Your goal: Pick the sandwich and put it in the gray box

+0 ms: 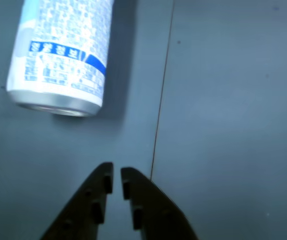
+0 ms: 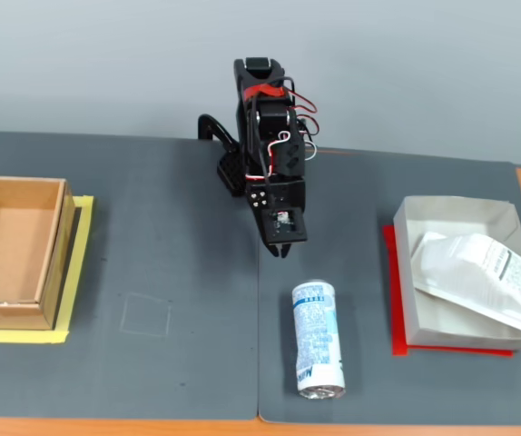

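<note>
Can (image 2: pixel 318 339) lies on its side nr desk (image 2: pixel 152 272) front edge, sandwich (image 2: pixel 484 277) sits tilted in gray box (image 2: pixel 456 216) by right edge w/ one end over the wall, pincer (image 2: pixel 281 247) empty, nearly pressed together, farther back mid-desk.

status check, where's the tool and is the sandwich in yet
Tool nearly shut, empty, above the mat. Sandwich lying in gray box, one end over the rim. Can on its side nearby, nothing blocking.
</note>
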`<state>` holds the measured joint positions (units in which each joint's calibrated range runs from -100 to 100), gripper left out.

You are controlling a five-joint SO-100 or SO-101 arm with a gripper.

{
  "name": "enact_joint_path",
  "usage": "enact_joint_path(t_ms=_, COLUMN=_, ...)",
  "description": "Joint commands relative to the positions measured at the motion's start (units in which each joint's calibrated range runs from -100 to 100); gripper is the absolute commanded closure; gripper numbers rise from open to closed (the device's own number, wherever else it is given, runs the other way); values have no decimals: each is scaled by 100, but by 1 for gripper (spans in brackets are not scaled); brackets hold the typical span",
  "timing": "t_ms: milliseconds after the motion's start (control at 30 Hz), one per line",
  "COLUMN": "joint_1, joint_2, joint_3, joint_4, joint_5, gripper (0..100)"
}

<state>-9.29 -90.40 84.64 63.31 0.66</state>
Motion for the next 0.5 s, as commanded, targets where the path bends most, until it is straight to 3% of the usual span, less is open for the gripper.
enact_joint_path(t_ms=0, joint_1=119, joint_2=-333, joint_3=143, joint_4=205, joint_5=25, gripper=98)
enact_joint_path(t_ms=467, joint_1=253, joint_2=-884, joint_3=667, joint_4=848, joint_5=4, gripper=98)
